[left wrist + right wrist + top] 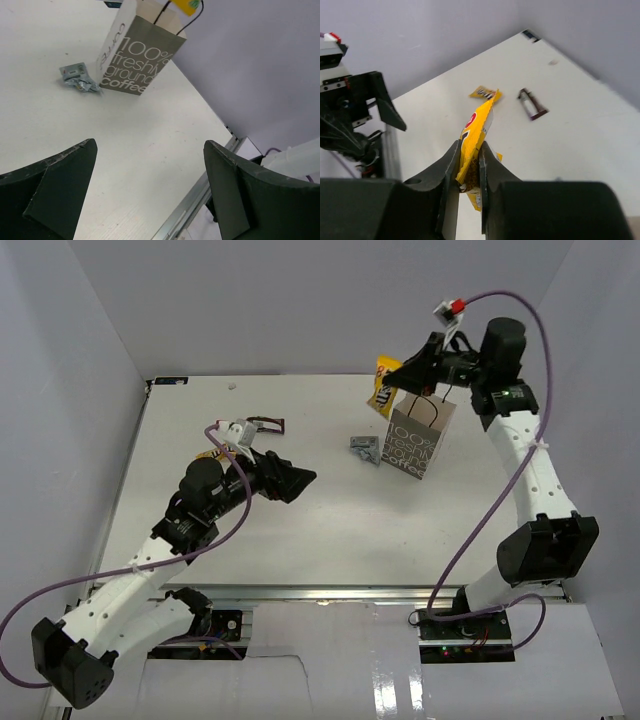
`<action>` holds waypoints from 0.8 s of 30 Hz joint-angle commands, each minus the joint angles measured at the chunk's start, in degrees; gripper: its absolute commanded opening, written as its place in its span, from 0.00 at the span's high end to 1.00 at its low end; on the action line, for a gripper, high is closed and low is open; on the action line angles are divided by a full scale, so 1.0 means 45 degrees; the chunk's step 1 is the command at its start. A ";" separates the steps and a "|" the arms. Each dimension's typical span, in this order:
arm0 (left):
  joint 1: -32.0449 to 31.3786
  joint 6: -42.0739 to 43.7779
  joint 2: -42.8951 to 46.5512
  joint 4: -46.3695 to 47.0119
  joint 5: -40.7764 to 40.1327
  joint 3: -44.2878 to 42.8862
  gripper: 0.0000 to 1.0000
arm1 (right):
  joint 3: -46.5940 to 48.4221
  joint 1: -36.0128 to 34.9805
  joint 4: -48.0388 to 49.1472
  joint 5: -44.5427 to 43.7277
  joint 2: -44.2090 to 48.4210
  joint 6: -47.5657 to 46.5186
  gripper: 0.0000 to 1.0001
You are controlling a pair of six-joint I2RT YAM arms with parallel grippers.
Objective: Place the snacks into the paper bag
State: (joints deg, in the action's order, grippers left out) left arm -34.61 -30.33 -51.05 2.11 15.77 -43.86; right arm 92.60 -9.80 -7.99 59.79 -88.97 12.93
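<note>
My right pincer (pixel 405 370) is clamped on a yellow packet (pixel 383 386), gripping its lower part so the rest sticks out past the fingertips. It hangs in the air just beside the top edge of the bag (pixel 421 437), close to the mouth but not yet inside. From the left wrist view the packet sits above the bag's open top, while from overhead it looks a little off to the side, so I judge it needs a small shift over the mouth before I let go.

My left pincer (pixel 297 481) is spread apart and holds nothing. It is high over the table (pixel 300 540) and aimed towards the bag.

Three snacks are left on the table, as far as I can see:
- A silver packet (pixel 365 450) lies just beside the foot of the bag.
- A brown packet (pixel 532 104) lies well away on the far left side.
- A second yellow packet (pixel 485 93) lies near the brown one.

I cannot see into the bag, so I cannot say whether anything is in it. By my reckoning the job is in its early-to-middle part, with one packet about to go in and three more to fetch.
</note>
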 commanded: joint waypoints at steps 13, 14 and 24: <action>0.0094 0.0196 -0.0355 -0.1952 -0.2761 0.0254 0.02 | 0.3976 0.4464 -0.1740 -0.0611 -0.2026 -0.4123 0.92; 0.0113 0.0177 -0.0413 -0.2030 -0.2917 0.0176 0.02 | 0.3780 0.4425 -0.1760 -0.0630 -0.2065 -0.4278 0.92; 0.0328 -0.0058 -0.0746 -0.3086 -0.4598 -0.0176 0.02 | 0.2100 0.4288 -0.2053 -0.0767 -0.1773 -0.5293 0.92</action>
State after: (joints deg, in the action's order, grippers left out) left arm -33.71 -30.13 -54.65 -10.72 -2.02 -42.83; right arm 102.85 9.82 -18.02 55.66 -99.48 -8.10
